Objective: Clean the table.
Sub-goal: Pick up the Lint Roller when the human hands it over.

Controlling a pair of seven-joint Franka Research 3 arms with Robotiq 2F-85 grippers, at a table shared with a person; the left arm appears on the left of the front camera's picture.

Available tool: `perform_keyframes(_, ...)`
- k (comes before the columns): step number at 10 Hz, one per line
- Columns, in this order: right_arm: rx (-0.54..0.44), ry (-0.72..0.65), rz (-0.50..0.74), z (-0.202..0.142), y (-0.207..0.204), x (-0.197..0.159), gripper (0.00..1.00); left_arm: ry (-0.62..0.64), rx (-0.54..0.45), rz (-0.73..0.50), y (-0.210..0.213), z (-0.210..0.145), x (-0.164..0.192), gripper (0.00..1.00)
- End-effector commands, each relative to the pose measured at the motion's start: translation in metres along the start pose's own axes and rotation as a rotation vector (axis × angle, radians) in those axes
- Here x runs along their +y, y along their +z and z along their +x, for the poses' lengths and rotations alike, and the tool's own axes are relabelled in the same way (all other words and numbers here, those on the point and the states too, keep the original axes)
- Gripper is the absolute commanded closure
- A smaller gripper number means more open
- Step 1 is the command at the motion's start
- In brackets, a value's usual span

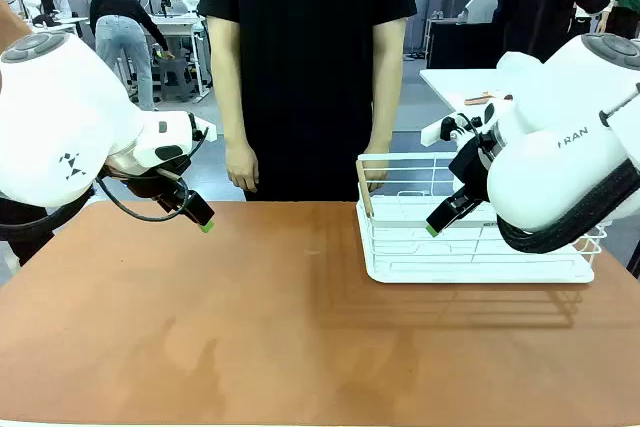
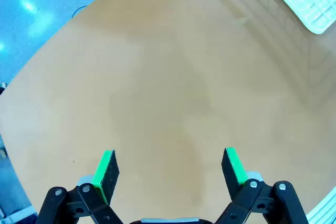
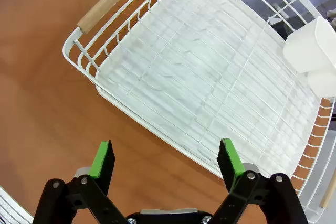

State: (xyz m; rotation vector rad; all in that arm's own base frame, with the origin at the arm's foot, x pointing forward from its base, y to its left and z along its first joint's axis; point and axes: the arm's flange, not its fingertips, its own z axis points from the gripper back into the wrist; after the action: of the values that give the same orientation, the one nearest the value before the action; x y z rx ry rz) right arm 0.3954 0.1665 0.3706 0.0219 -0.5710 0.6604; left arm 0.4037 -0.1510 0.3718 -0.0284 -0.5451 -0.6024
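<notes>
White casing of the left arm bulks at the left edge of our front view, and from it the left gripper (image 1: 200, 215) hangs tilted above the far-left part of the tabletop (image 1: 250, 327), apart from the surface. In its wrist view we see its green-padded fingers (image 2: 107, 169) spread wide, with bare reddish-brown surface showing between them. That tabletop, matte and leather-like with rounded corners, runs across the whole foreground from one arm to the other, and we see faint paler smears on its middle. Behind its far edge, near the centre, a person (image 1: 305, 47) in a black shirt stands facing us with both arms hanging; one hand (image 1: 243, 165) hangs loosely curled above the table's far edge. The other hand (image 1: 377, 172) sits just beside the far-left corner of a white wire dish rack (image 1: 470, 269), and we cannot tell whether it touches the wire. The rack rests on the right part of the tabletop, with a wooden handle (image 1: 365, 192) along its left end. A white holder (image 3: 310, 45) sits at one corner of the rack in the right wrist view. Over the rack's left half, the right gripper (image 1: 445, 215) points down and to the left from the right arm. Its wrist view shows its fingers (image 3: 102, 158) spread wide above the rack's near rim, gripping neither wire nor tray.
</notes>
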Motion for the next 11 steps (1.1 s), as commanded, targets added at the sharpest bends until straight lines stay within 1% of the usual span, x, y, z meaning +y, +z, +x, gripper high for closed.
perform_keyframes(1,0.0,0.0,0.0,0.0,0.0001,0.0,0.0,-0.001,0.0,0.0,0.0,0.0001,-0.0003,0.0)
perform_keyframes(11,0.0,0.0,0.0,0.0,0.0001,0.0,0.0,-0.001,0.0,0.0,0.0,0.0001,-0.0003,0.0)
